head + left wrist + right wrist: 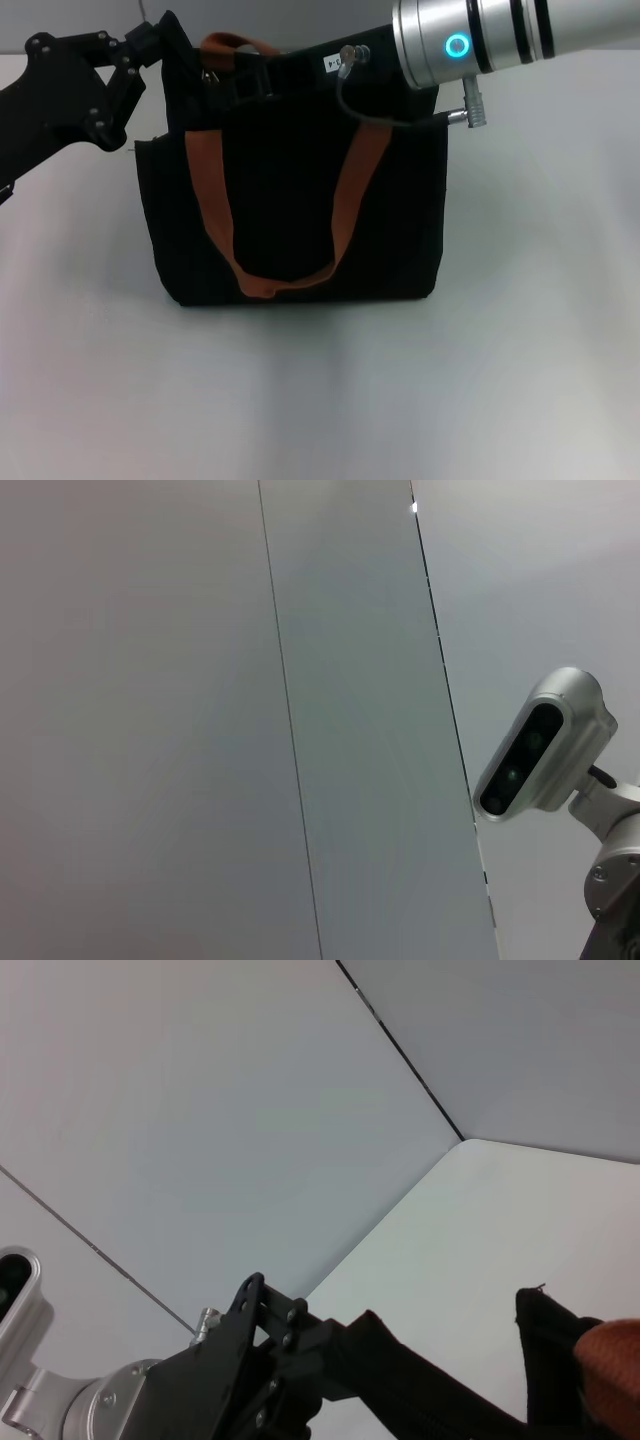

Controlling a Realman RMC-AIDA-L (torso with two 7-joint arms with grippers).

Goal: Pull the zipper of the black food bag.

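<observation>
Head view first: the black food bag stood upright on the white table, its front facing me, one orange-brown strap hanging down the front in a loop and a second strap arching over the top edge. My left gripper was at the bag's upper left corner, its fingers closed on a raised peak of black fabric there. I could not make out the zipper pull itself; a small grey glint showed along the top edge just beside the rear strap, but I could not confirm what it was. My right arm reached across the upper right of the view toward the top of the bag, a grey cable looping below it. Its gripper was hidden behind the arm, so I could not tell how its jaws stood.

Left wrist view: only wall panels and a silver camera housing appeared.

Right wrist view: the left gripper showed farther off, pinching the bag's black corner fabric, with an orange strap end nearby.
</observation>
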